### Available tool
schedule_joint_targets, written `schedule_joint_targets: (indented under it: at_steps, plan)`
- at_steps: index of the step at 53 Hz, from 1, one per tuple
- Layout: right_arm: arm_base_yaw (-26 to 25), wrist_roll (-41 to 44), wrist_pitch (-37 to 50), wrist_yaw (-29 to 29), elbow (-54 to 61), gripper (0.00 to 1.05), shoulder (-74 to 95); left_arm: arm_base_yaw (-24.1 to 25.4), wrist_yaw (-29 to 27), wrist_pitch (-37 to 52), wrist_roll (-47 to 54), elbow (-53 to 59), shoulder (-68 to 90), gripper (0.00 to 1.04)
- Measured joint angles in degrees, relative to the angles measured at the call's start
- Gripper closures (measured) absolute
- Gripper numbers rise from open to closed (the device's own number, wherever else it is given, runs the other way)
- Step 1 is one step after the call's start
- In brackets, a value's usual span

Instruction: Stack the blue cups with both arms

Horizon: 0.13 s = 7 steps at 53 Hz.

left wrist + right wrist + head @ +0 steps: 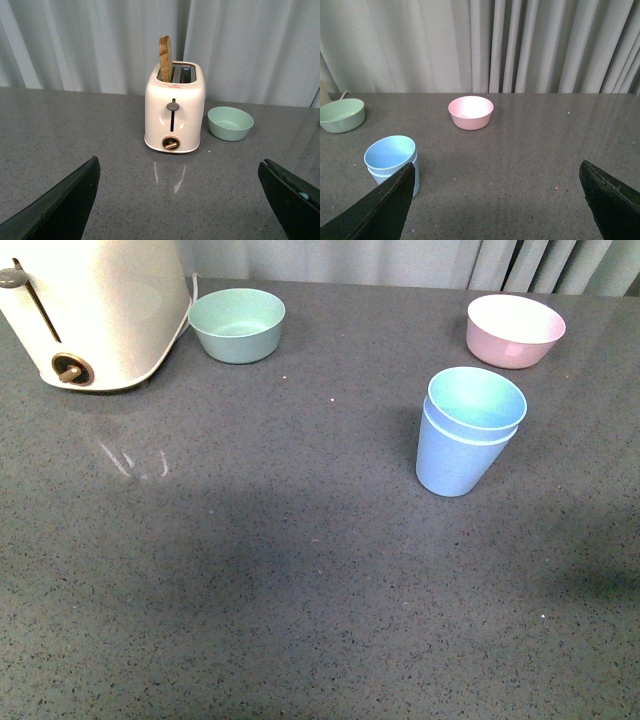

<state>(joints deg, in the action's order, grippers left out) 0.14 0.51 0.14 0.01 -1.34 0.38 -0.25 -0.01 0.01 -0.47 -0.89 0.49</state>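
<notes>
blue cups [462, 445] nested, upright on the table [300, 570] – just in front of the pink bowl [514, 330]. left end effector [177, 200] and right end effector [495, 200] – both spread, apparently empty.

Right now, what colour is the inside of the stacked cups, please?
Pale aqua inside the blue cups; clearest in the front view.

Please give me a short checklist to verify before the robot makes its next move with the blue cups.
1. Blue cups nested one inside the other: ok.
2. Stack upright on the table: ok.
3. Left gripper open, holding nothing: ok.
4. Right gripper open, holding nothing: ok.
5. Pink bowl and mint-green bowl apart from the stack: ok.
6. Inner cup fully seated: cannot tell.
</notes>
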Motion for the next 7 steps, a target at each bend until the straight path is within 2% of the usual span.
schedule_joint_targets:
  at_steps: [7]
  plan:
    - [0.0, 0.0, 0.0, 0.0, 0.0, 0.09, 0.0, 0.0, 0.0, 0.0, 0.0, 0.0, 0.0, 0.09]
